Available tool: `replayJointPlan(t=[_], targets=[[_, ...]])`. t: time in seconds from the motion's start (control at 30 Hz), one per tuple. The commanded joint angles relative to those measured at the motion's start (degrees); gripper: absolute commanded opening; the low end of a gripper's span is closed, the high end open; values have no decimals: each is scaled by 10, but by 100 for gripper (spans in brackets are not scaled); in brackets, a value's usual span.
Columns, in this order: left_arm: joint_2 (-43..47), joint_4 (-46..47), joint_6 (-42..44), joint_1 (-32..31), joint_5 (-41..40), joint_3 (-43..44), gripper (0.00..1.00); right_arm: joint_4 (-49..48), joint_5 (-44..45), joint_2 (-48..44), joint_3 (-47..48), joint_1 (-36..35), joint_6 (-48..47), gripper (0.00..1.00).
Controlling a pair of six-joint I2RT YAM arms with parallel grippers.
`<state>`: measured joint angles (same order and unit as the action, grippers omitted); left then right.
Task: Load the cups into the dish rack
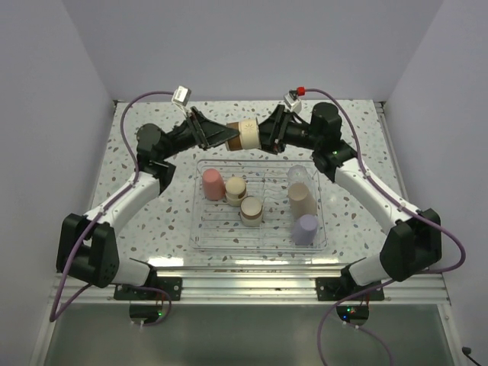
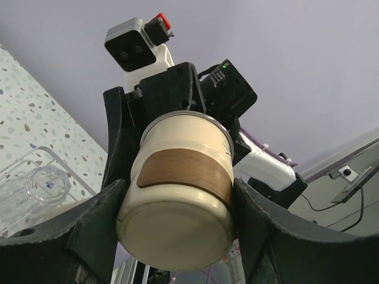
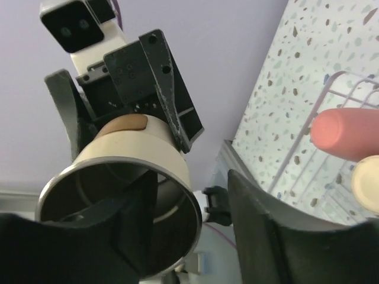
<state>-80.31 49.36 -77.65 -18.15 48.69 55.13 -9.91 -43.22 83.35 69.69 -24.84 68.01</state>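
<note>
A short steel cup with a tan band (image 1: 245, 136) hangs on its side in the air above the back edge of the clear dish rack (image 1: 200, 229). My left gripper (image 1: 231, 137) is shut on its base end; in the left wrist view both fingers press the cup's (image 2: 183, 189) sides. My right gripper (image 1: 264, 136) faces the cup's mouth (image 3: 130, 171). It is open: one finger is inside the cup and the other finger (image 3: 260, 225) stands apart from the rim. In the rack stand a coral-pink cup (image 1: 212, 184), two steel cups (image 1: 235, 188) (image 1: 252, 210), a clear cup (image 1: 298, 175), a beige cup (image 1: 303, 200) and a lavender cup (image 1: 306, 228).
The rack sits mid-table between the two arms on the speckled table (image 1: 152, 221). White walls close in the back and sides. The right wrist view shows the pink cup (image 3: 346, 133) and the rack's rim (image 3: 331, 83) below; the left wrist view shows the clear cup (image 2: 50, 184).
</note>
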Motion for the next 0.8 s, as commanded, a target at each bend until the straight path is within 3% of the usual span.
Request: replayJointPlan(t=[0.0, 0.07, 0.13, 0.17, 0.2, 0.27, 0.37, 0.4, 0.57, 0.77], targets=[[28, -48, 53, -4, -6, 12, 0, 53, 1, -1, 37, -5, -58, 61], [35, -95, 97, -2, -8, 32, 0, 153, 31, -6, 64, -4, -105, 71], [38, -207, 139, 0, -12, 69, 0, 237, 94, -13, 86, -4, -193, 81], [38, -253, 196, 0, -18, 86, 0, 315, 121, -15, 111, -3, -222, 83], [39, -364, 230, 1, -28, 103, 0, 349, 145, -19, 120, -1, -247, 84], [41, -462, 321, 1, -63, 154, 0, 426, 223, -23, 141, 1, -299, 84], [33, -715, 440, 0, -144, 226, 0, 509, 337, -29, 169, 3, -343, 85], [31, -756, 462, 0, -165, 256, 0, 523, 355, -29, 174, 2, -364, 85], [31, -926, 566, -9, -271, 279, 0, 559, 411, -38, 173, 2, -398, 85], [42, -988, 592, -62, -355, 243, 0, 550, 387, -37, 154, 3, -391, 84]])
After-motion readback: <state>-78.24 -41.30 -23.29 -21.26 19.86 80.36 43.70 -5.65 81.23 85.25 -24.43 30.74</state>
